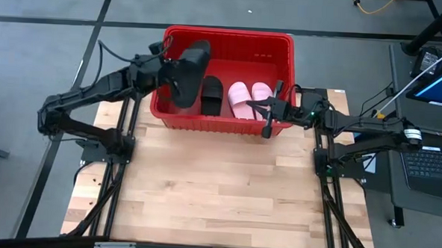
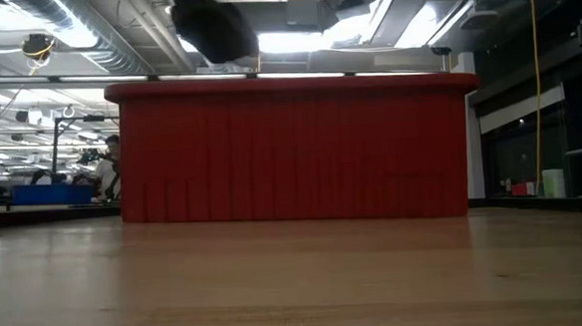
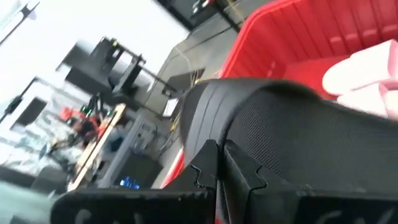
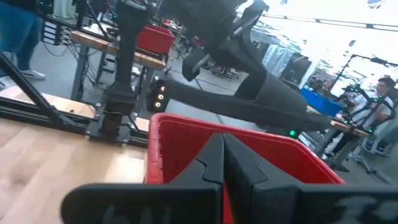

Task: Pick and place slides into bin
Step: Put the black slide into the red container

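My left gripper (image 1: 172, 71) is shut on a black slide (image 1: 187, 74), held above the left part of the red bin (image 1: 228, 36). In the low view the slide (image 2: 210, 27) shows above the bin's rim (image 2: 287, 83). Inside the bin lie another black slide (image 1: 212, 95) and two pink slides (image 1: 241, 99) side by side on its floor; the pink ones also show in the left wrist view (image 3: 367, 78). My right gripper (image 1: 266, 112) is shut and empty, over the bin's near right corner. My left gripper pinches the black slide by one edge (image 3: 233, 134) between its two fingers (image 3: 208, 165); which part of the slide that edge is cannot be told. The fingers come from the table's left side. The slide is lifted clear, tilted, above the bin.
The wooden table (image 1: 218, 184) lies bare in front of the bin. The bin's near wall (image 2: 291, 153) stands between the table's front and the slides. Beyond the table are workbenches and people (image 4: 379, 102).
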Controlling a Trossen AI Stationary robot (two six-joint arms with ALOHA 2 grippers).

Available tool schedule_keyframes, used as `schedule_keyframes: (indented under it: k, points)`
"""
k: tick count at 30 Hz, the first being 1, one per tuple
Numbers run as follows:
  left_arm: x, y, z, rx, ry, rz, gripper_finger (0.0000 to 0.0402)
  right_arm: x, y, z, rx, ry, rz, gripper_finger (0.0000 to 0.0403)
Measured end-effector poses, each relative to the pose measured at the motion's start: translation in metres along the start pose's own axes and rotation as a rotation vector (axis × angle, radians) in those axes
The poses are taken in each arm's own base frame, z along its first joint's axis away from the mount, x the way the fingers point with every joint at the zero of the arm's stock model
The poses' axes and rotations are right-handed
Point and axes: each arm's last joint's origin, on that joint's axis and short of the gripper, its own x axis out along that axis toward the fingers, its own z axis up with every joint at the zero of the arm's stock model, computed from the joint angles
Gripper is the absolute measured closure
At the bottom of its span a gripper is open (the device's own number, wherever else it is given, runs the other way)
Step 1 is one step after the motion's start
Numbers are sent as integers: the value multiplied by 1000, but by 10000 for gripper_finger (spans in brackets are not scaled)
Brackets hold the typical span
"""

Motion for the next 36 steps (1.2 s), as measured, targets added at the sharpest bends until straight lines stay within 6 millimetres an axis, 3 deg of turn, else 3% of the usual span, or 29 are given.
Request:
schedule_keyframes:
  k: [6, 18, 27, 36]
  points:
    - [25, 3, -19, 13, -18, -20, 399, 1, -8, -4, 22, 15, -33, 395]
    - [52, 22, -49, 4, 79, -8, 399, 1, -18, -14, 124, 90, -62, 395]
    - [97, 3, -70, 139, 235, -117, 399, 1, -18, -14, 122, 88, -64, 395]
    - [138, -13, -96, 163, 358, -193, 399, 1, -18, -14, 120, 90, -72, 395]
